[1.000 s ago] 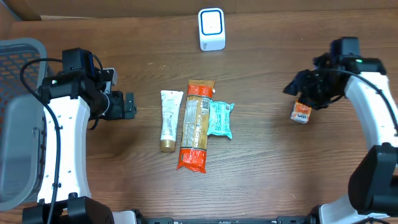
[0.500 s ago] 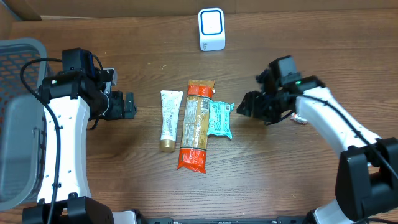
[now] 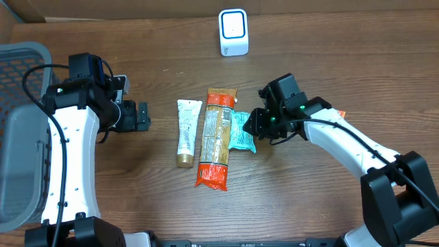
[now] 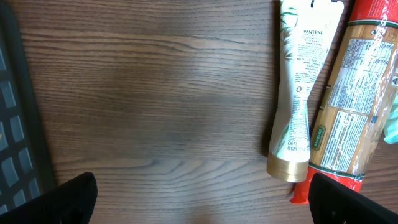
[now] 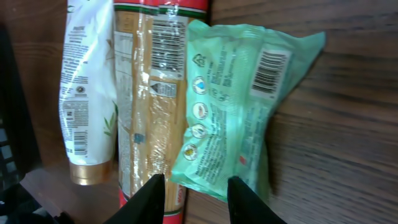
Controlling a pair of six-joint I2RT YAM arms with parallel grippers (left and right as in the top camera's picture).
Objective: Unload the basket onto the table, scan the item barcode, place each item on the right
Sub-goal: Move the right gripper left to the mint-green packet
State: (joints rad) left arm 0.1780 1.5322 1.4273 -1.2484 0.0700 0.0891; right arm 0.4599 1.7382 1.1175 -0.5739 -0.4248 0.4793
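Three items lie side by side mid-table: a white Pantene tube (image 3: pixel 186 132) (image 4: pixel 298 93), a long pasta pack (image 3: pixel 216 137) (image 5: pixel 152 93) and a mint-green packet (image 3: pixel 243 132) (image 5: pixel 236 118). The green packet's barcode (image 5: pixel 272 67) faces up, as does the pasta pack's barcode (image 5: pixel 166 38). A white scanner (image 3: pixel 233 31) stands at the back. My right gripper (image 3: pixel 255 127) (image 5: pixel 196 196) hovers over the green packet's near end, its jaws partly apart and straddling that end. My left gripper (image 3: pixel 140 116) (image 4: pixel 199 199) stands wide open over bare wood, left of the tube.
A grey mesh basket (image 3: pixel 20 137) (image 4: pixel 12 124) fills the left edge of the table. A small orange box (image 3: pixel 339 113) peeks out behind my right arm. Bare wood lies between the left gripper and the tube.
My right arm has swung left, away from the small orange box, to the green packet, and its jaws have narrowed. The left arm has not moved.
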